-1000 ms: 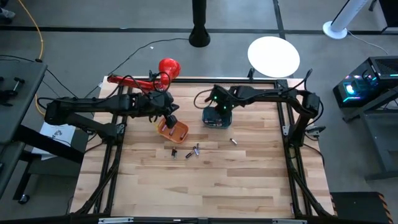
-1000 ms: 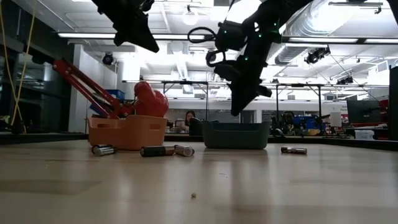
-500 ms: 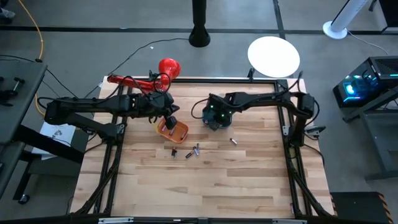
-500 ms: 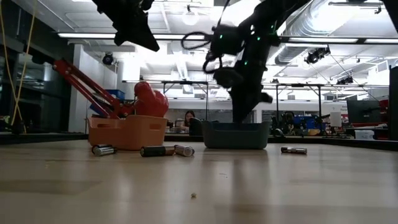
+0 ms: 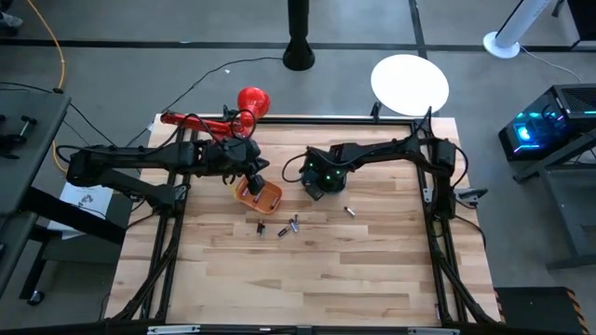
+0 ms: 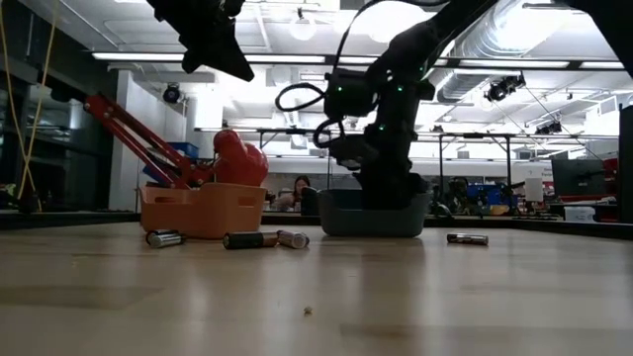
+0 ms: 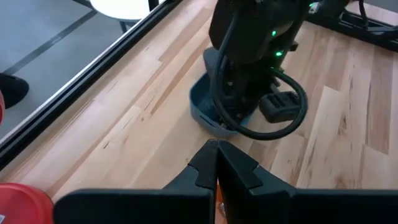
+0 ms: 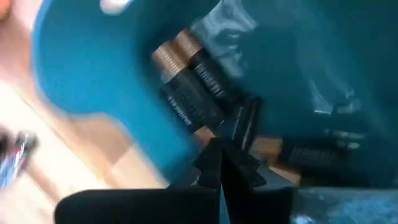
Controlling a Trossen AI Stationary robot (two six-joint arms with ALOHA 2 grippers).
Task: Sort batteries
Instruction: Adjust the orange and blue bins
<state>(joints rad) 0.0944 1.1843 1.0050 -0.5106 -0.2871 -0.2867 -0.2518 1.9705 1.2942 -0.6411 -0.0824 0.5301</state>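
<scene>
Wooden slatted worktop carries loose cylindrical batteries. Right tool, clenched empty, sits inside the teal plastic bin; left tool, clenched empty, hovers above the orange plastic bin.

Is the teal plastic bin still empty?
No, in the right wrist view dark batteries with copper-coloured ends lie inside the teal plastic bin.

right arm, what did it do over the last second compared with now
The right gripper came down from above the teal bin into it, fingers shut, ending close over the dark batteries inside. The left gripper stayed shut above the orange bin, and the loose batteries on the table did not move.
</scene>
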